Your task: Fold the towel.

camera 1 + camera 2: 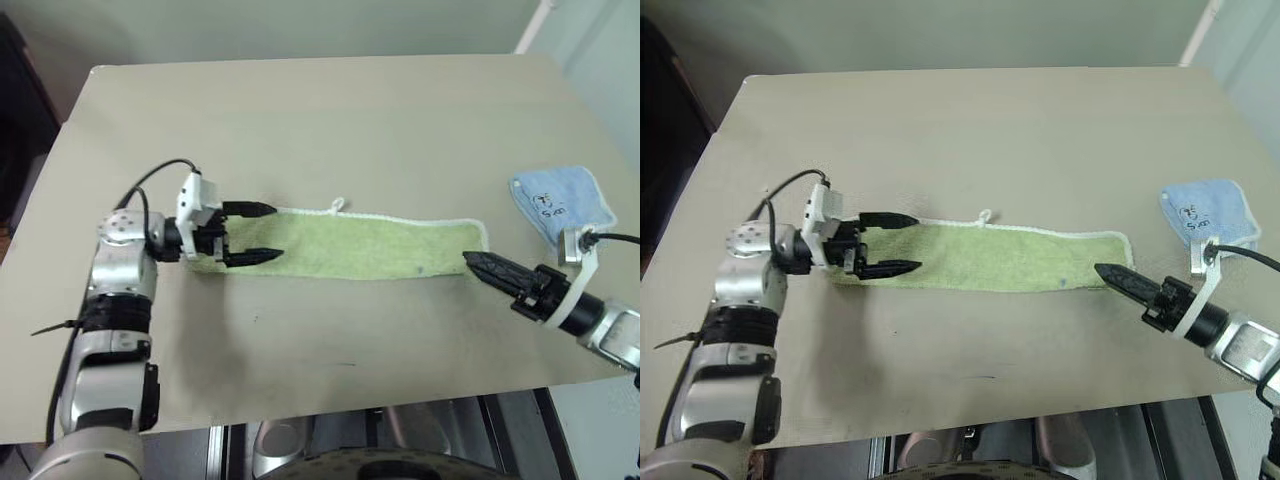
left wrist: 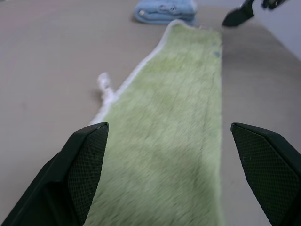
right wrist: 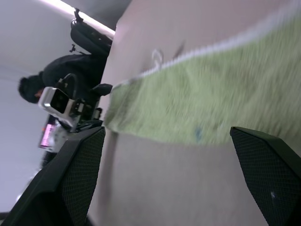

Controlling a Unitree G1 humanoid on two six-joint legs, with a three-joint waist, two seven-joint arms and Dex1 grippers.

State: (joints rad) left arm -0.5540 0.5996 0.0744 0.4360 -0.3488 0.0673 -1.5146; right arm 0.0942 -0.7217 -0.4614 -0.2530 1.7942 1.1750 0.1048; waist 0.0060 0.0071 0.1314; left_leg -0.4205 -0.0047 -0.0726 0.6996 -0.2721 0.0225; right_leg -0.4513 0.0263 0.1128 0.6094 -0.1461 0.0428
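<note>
Both pincers, left gripper (image 1: pixel 250 233) and right gripper (image 1: pixel 474 261), wide open, empty, at nine and three o'clock ends of long light green terry towel (image 1: pixel 350 245); we should pinch both layers squarely at each end.

Right gripper (image 3: pixel 169 174) with both black fingers (image 3: pixel 80 174) spread wide, nothing between them; beyond them the light green towel (image 3: pixel 207 103) lies flat on the tan table (image 3: pixel 188 28), white edging along its far side with a small white loop (image 3: pixel 156 56); the left gripper (image 3: pixel 96 101) sits at the towel's far end; a dark-clothed person (image 3: pixel 70 70) past the table.
</note>
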